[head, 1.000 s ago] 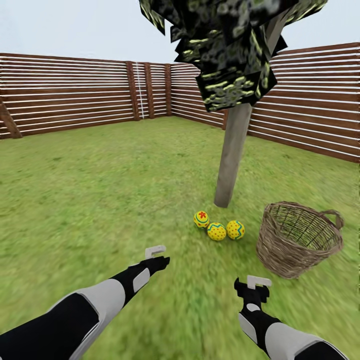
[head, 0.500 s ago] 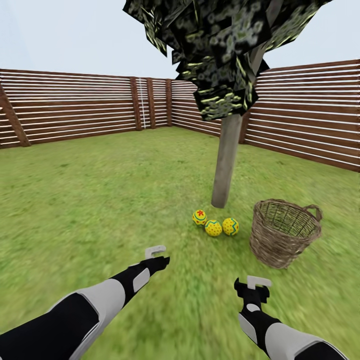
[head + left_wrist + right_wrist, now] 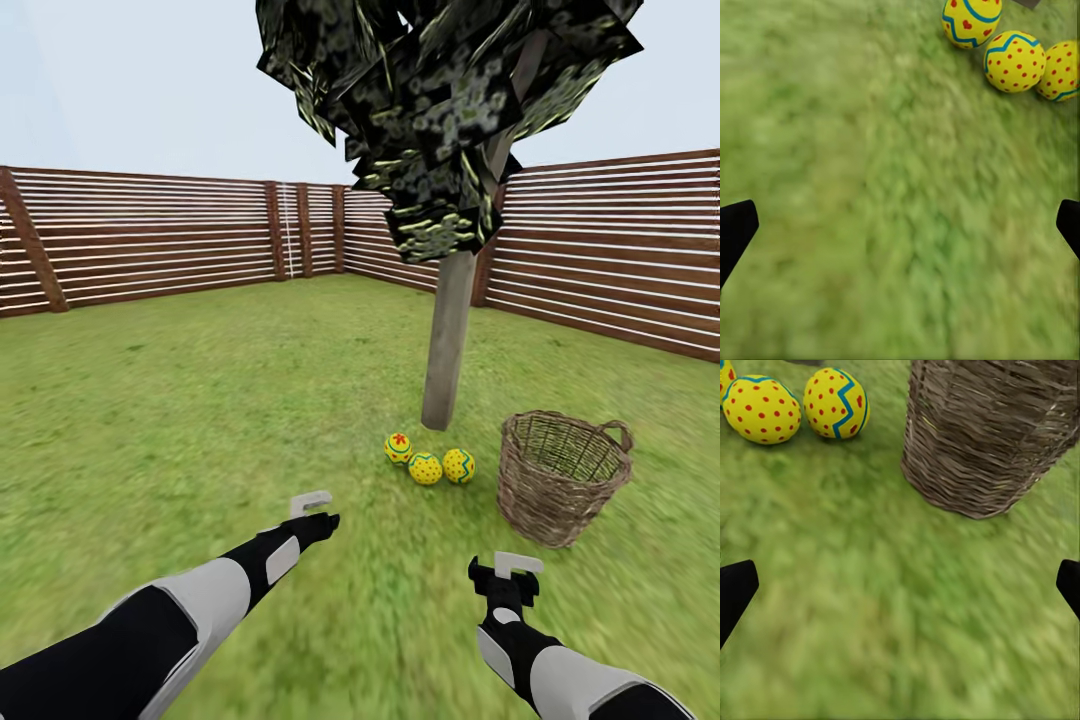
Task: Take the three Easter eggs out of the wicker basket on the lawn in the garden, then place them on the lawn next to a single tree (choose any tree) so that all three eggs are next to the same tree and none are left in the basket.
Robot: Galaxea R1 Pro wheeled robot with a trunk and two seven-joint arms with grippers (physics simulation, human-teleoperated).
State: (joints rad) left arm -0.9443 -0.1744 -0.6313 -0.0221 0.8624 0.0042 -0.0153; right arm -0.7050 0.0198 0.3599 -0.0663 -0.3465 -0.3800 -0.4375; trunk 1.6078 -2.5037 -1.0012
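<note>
Three yellow Easter eggs (image 3: 425,468) with blue zigzags and red marks lie close together on the lawn (image 3: 180,400), just in front of the foot of the tree (image 3: 446,345). To their right the wicker basket (image 3: 545,512) stands upright, with bare weave showing inside it. My left gripper (image 3: 315,510) and right gripper (image 3: 505,575) hover low over the grass short of the eggs, both empty. In the left wrist view the eggs (image 3: 1014,61) lie ahead of the wide-apart fingers. The right wrist view has two eggs (image 3: 836,403) beside the basket (image 3: 982,435), and its fingers are also wide apart.
A brown slatted fence (image 3: 150,235) rings the garden behind the tree. Dark blocky leaf clumps (image 3: 440,110) hang low over the trunk. Open grass stretches to the left and in front of me.
The whole picture has shifted: tree, eggs and basket now look smaller and farther off, so the camera has moved back. Both arms hold the same pose.
</note>
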